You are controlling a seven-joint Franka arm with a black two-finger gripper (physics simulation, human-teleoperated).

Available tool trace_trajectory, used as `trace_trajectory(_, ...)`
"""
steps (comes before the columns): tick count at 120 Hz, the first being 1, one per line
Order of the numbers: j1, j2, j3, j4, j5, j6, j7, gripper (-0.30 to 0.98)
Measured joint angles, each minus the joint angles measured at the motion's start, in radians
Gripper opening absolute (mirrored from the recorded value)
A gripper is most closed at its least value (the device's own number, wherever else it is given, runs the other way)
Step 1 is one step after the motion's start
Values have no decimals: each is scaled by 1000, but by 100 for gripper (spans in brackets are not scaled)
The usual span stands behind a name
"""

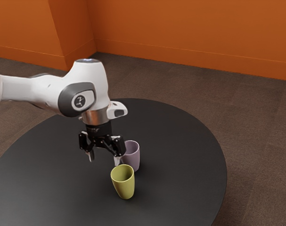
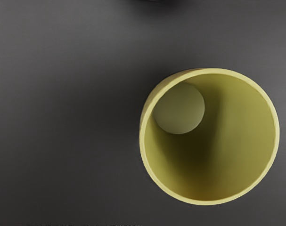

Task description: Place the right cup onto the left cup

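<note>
My gripper (image 1: 104, 159) hangs over the table with its two fingers spread apart and nothing held between them. In the exterior view the yellow-green cup (image 1: 125, 185) stands upright, a little nearer the camera and further to the view's right than the gripper. The purple cup (image 1: 134, 157) is upright behind it, and the gripper's right-hand finger hides part of its left side. The wrist view looks down into the open mouth of the yellow-green cup (image 2: 237, 141), whose round bottom is visible inside.
Both cups stand on a round black table (image 1: 180, 146), whose curved edge lies beyond them on the exterior view's right. In the wrist view a small dark shape (image 2: 153, 0) touches the upper border; I cannot tell what it is.
</note>
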Motion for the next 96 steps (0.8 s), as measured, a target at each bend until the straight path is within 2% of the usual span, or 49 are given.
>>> trace_trajectory(96, 3, 127, 1, 31, 1, 86, -45, 69)
